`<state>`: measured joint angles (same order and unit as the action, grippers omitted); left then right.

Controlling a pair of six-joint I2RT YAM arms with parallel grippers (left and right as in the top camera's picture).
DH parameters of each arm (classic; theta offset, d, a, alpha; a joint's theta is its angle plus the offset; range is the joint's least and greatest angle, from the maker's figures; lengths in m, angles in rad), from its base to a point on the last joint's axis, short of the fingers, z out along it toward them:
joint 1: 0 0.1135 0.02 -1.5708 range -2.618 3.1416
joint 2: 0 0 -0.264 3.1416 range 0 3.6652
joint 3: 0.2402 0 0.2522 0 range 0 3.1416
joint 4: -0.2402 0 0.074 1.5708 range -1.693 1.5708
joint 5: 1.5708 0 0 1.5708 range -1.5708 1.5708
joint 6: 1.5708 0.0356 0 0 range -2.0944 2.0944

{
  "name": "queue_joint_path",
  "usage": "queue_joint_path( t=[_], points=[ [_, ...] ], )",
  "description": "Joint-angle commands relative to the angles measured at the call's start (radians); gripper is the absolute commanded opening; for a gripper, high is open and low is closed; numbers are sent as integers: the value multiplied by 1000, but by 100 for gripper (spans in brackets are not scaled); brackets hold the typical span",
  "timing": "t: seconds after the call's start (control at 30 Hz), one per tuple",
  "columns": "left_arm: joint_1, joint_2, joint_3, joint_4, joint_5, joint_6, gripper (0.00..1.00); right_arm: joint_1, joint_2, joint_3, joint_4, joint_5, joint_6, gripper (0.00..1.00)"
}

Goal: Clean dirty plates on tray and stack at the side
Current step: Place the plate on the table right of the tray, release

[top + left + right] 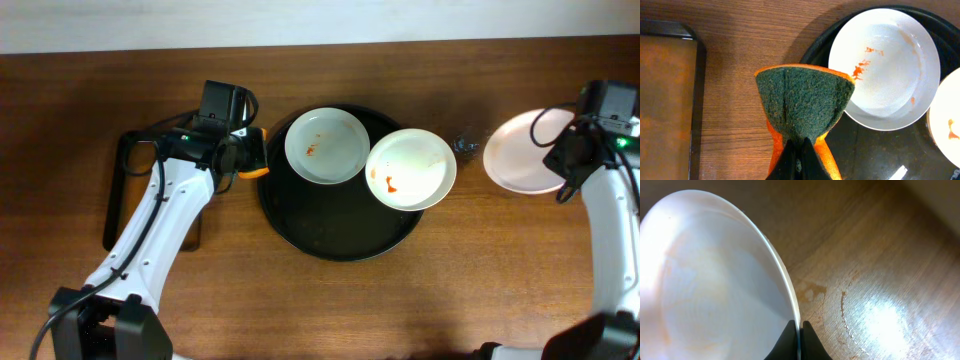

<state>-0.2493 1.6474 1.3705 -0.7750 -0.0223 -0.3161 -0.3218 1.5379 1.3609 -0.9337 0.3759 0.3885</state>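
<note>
Three round shallow plates are in view. A pale grey-blue plate [327, 145] with orange-red smears lies on the upper left of the large round black tray [330, 235]. A white plate [411, 168] with a red smear lies just beside it, overhanging the tray's right rim. A third pale plate [518, 150] is off the tray to the right, over the brown wooden tabletop [450, 300]. The right fingers [812, 345] are pinched narrow on that third plate's rim; I cannot tell whether its base rests on the wood or hangs just above it. It shows only faint streaks, so I judge it wiped and being set down as the bottom of the stack. To do this well, it should go down flat and well apart from the tray, leaving room for the other two on top. The fingers should let go only once it rests, since a rim pinch lets a plate tip. The left fingers [790, 165] are closed on an orange sponge with a dark green scouring face [802, 105], folded between them. The sponge hangs just left of the tray's rim beside the grey-blue plate, well placed to scrub that one next. Counted: three plates, two of them smeared; one round tray; one sponge; one smaller rectangular dark tray [665, 100] at the far left, partly under the left arm; two arms.
</note>
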Motion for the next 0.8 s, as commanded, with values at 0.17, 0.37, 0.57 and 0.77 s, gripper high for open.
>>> queue_joint_path(
  t=[0.17, 0.37, 0.57, 0.77],
  points=[
    [1, -16, 15, 3, 27, -13, 1, -45, 204, 12, 49, -109, 10, 8],
    [1, -16, 15, 2, 27, -13, 1, -39, 196, 14, 126, -560, -134, 56],
    [1, -16, 15, -5, 27, -13, 1, 31, 208, 6, 85, -748, -228, 66],
    [1, -16, 15, -5, 27, -13, 1, 130, 255, -43, 106, -693, -227, 61]
  ],
)
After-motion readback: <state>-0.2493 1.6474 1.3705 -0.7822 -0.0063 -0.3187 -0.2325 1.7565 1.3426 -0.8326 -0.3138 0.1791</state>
